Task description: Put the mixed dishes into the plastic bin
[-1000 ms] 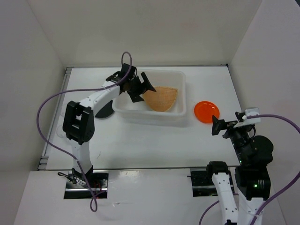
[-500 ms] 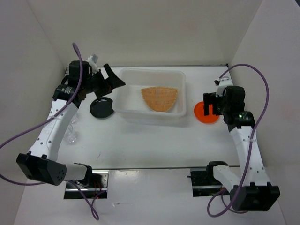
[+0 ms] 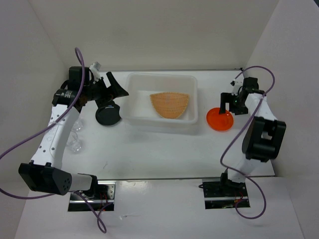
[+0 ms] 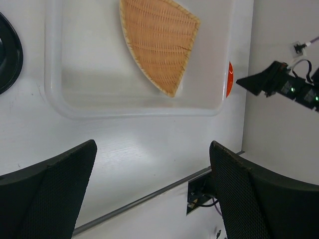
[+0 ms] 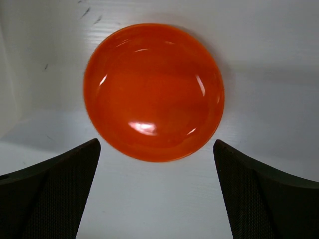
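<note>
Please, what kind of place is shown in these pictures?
Probably a robot test cell in a laboratory: plain white walls box in a white table, and the left arm and right arm are mounted at its edge.

Plastic bin (image 3: 137, 102): I count one, upper centre of the frame.
Basket tray (image 3: 170, 103): I count one, upper centre.
Orange plate (image 3: 220, 120): one, right of centre.
Black plate (image 3: 108, 115): one, left of centre.
Clear cups (image 3: 74, 145): I make out two, faint, at the left side.
</note>
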Robot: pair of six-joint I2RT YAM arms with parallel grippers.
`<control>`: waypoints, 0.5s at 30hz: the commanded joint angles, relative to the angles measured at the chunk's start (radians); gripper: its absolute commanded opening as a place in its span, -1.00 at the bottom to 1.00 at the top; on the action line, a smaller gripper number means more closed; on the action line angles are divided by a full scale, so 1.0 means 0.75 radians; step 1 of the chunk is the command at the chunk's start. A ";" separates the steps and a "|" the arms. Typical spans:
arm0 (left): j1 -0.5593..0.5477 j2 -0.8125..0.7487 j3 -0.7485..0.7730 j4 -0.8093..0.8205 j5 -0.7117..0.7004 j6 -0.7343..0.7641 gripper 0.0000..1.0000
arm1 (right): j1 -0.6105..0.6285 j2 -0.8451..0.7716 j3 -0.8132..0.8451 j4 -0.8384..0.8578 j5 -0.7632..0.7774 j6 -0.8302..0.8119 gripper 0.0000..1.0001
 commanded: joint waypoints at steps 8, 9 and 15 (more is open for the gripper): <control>0.017 0.042 0.043 -0.042 0.038 0.039 1.00 | -0.189 0.308 0.177 -0.035 -0.226 -0.092 0.96; 0.017 0.042 0.043 -0.042 0.038 0.039 1.00 | -0.201 0.308 0.177 -0.020 -0.214 -0.092 0.96; 0.017 0.042 -0.010 -0.042 0.026 0.027 1.00 | -0.230 0.380 0.122 0.012 -0.213 -0.107 0.96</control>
